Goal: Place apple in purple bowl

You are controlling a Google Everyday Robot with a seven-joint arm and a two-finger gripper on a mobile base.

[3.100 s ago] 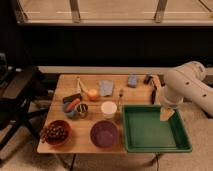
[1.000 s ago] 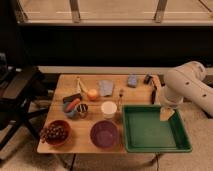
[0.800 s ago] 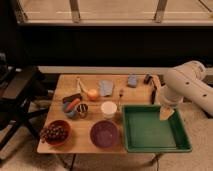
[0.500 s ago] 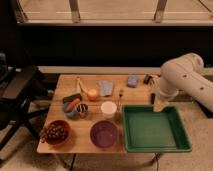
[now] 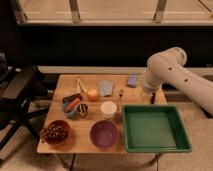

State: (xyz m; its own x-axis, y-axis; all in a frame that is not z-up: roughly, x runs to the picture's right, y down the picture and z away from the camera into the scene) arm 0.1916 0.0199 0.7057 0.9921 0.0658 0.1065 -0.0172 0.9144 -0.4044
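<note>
The apple (image 5: 93,94) is a small round orange-yellow fruit lying on the wooden table (image 5: 60,85), left of the middle. The purple bowl (image 5: 104,134) stands empty at the front edge, below the white cup (image 5: 108,108). My gripper (image 5: 148,96) hangs at the end of the white arm (image 5: 170,67), just beyond the far edge of the green tray (image 5: 156,128). It is well to the right of the apple and holds nothing that I can see.
A reddish-brown bowl with dark grapes (image 5: 56,132) stands at the front left. An orange-red carrot-like item (image 5: 73,104) lies in a small dish beside a metal can (image 5: 82,110). A grey-blue cloth (image 5: 106,87) and a blue item (image 5: 132,80) lie at the back. A black chair (image 5: 20,95) stands to the left.
The arm has swung left and toward the back of the table, from over the tray's right side to its far edge. The objects on the table have not moved.
</note>
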